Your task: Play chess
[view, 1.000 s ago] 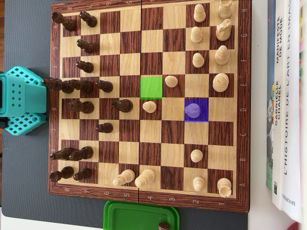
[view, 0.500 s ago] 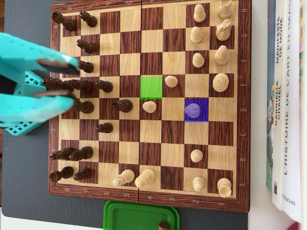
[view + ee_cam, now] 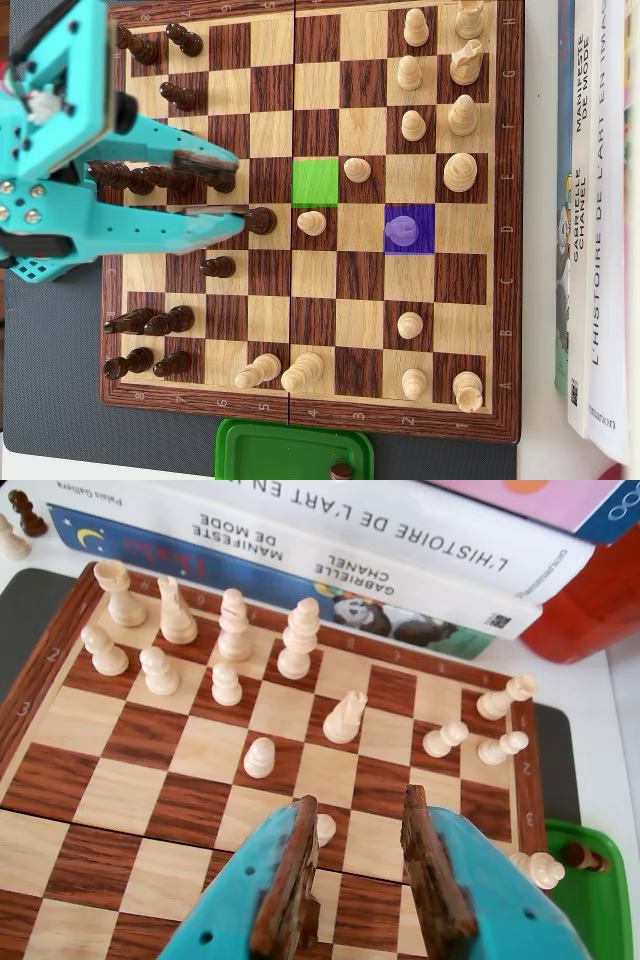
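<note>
We have our gripper (image 3: 243,184) hanging over the dark side of the chessboard (image 3: 312,420), its fingers (image 3: 288,880) spread apart and holding nothing. In the overhead view a purple square covers a light piece (image 3: 404,229) near the white side, and a green square (image 3: 316,182) lies empty two ranks toward the middle and one file over. We read that as the move in hand: lift the purple-marked piece and set it on the green square. We judge this step barely begun, since the piece stands well apart from us. Next we must reach across the board, past the light pawn (image 3: 311,222) and the dark pawn (image 3: 261,220), though the wrist view leaves their clearance hard to judge.
</note>
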Robot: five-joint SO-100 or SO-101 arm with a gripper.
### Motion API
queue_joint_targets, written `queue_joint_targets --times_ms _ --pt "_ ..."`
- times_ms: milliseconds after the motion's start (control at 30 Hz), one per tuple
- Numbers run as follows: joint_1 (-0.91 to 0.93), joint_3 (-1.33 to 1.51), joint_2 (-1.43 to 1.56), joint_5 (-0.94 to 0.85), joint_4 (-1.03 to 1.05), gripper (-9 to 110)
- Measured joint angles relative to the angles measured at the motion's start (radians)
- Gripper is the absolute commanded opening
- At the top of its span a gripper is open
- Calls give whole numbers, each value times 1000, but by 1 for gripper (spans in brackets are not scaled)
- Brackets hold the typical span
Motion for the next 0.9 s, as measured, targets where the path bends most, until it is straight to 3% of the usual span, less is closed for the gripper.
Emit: queue_joint_targets --times_ms 400,900 --pt "18 -402 -489 314 178 14" --pt "23 -716 -946 321 178 14"
